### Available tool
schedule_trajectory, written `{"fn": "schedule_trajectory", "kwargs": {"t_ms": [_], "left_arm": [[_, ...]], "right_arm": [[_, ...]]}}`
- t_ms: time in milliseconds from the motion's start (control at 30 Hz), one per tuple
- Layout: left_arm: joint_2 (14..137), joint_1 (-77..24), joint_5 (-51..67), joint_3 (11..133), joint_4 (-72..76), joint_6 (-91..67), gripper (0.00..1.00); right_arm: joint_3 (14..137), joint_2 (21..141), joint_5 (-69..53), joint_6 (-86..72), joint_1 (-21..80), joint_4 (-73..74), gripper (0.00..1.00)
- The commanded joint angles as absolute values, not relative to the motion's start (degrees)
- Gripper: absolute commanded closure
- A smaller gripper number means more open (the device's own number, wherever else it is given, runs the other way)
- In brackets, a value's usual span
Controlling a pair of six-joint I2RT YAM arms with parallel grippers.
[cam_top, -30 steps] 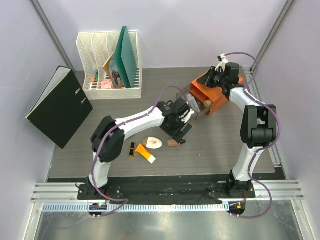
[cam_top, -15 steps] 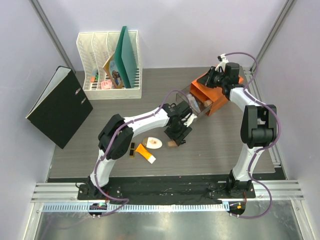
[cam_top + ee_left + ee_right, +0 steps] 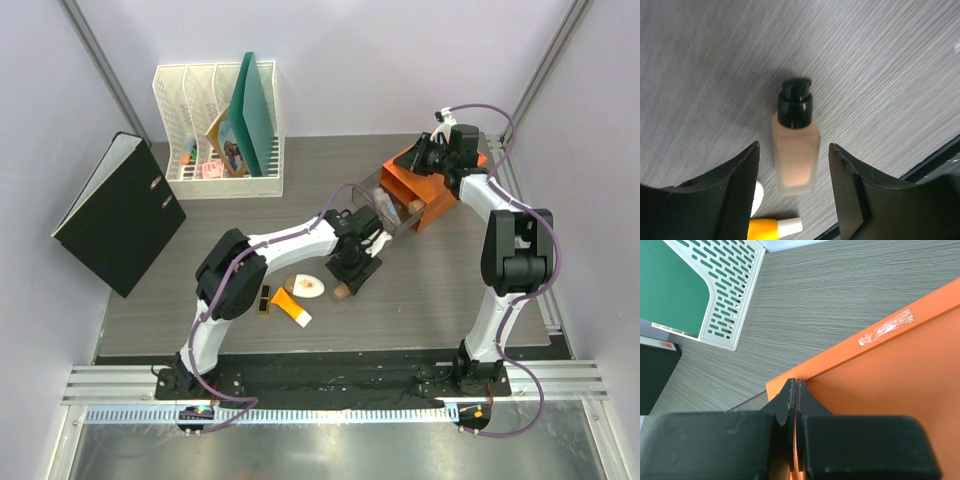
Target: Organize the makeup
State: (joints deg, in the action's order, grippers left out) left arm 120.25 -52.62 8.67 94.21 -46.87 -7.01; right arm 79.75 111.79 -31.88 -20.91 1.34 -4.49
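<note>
A peach bottle [image 3: 795,160] with a black pump cap lies flat on the grey table, also seen in the top view [image 3: 343,291]. My left gripper [image 3: 794,147] hangs over it, open, one finger on each side with a gap to the glass. In the top view this gripper [image 3: 350,273] is at mid-table. Left of it lie a white oval compact [image 3: 305,286], an orange white-capped tube [image 3: 290,307] and a black-gold lipstick [image 3: 264,300]. My right gripper [image 3: 796,385] is shut, its tips on the top edge of the orange drawer box [image 3: 880,380].
The orange drawer box [image 3: 425,185] has a clear drawer [image 3: 385,212] pulled out toward the left arm. A white file rack [image 3: 220,125] with a green folder stands at the back left. A black binder [image 3: 120,215] leans at the left edge.
The left arm has swung in and lowered its wrist over the peach bottle, and its jaws have narrowed around it. The right arm has not moved.
</note>
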Motion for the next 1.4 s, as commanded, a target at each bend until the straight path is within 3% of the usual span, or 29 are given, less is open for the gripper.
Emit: {"fn": "schedule_trajectory", "kwargs": {"t_ms": [0, 200, 333, 367, 400, 700, 1033, 1367], "left_arm": [[119.7, -53.1, 6.3, 93.0, -50.0, -6.6, 0.41], [118.8, -53.1, 6.8, 91.8, -49.2, -7.6, 0.44], [120.7, -53.1, 7.2, 92.6, -49.7, -8.0, 0.77], [120.7, -53.1, 7.1, 93.2, -49.8, -8.0, 0.94], [120.5, -53.1, 6.9, 93.3, -50.2, -8.0, 1.0], [110.2, -52.3, -2.5, 97.6, -50.0, -8.7, 1.0], [116.1, -47.5, 8.8, 125.3, -51.2, -16.1, 1.0], [123.9, -41.2, 23.9, 131.1, -37.4, -37.5, 1.0]], "right_arm": [[73.5, 120.5, -26.1, -16.3, 1.8, 21.1, 0.99], [73.4, 120.4, -26.2, -16.3, 1.8, 21.0, 0.99], [73.5, 120.5, -26.1, -16.3, 1.8, 21.0, 0.99], [73.5, 120.5, -26.1, -16.4, 1.8, 21.0, 0.99], [73.5, 120.4, -26.2, -16.3, 1.8, 21.0, 0.99], [73.3, 120.3, -26.2, -16.3, 1.8, 21.0, 0.99], [73.4, 120.3, -26.1, -16.4, 1.8, 21.1, 0.99], [73.2, 120.3, -26.1, -16.3, 1.8, 21.1, 0.99]]}}
